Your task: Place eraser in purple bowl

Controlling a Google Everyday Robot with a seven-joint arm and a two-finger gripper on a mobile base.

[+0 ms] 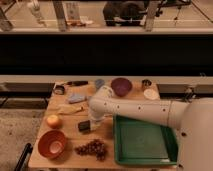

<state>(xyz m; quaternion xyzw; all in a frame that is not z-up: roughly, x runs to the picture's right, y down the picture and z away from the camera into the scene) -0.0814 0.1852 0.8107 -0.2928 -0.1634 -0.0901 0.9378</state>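
Observation:
The eraser, a small black block, is held in my gripper above the wooden table, left of centre. My gripper hangs from the white arm, which reaches in from the right. It is right at the eraser's right end, holding it. The purple bowl stands at the back of the table, behind the arm, and looks empty.
A green tray fills the front right. An orange bowl and grapes are at the front left. A yellow-orange fruit, a blue-grey pad, a blue cup and a white disc lie around.

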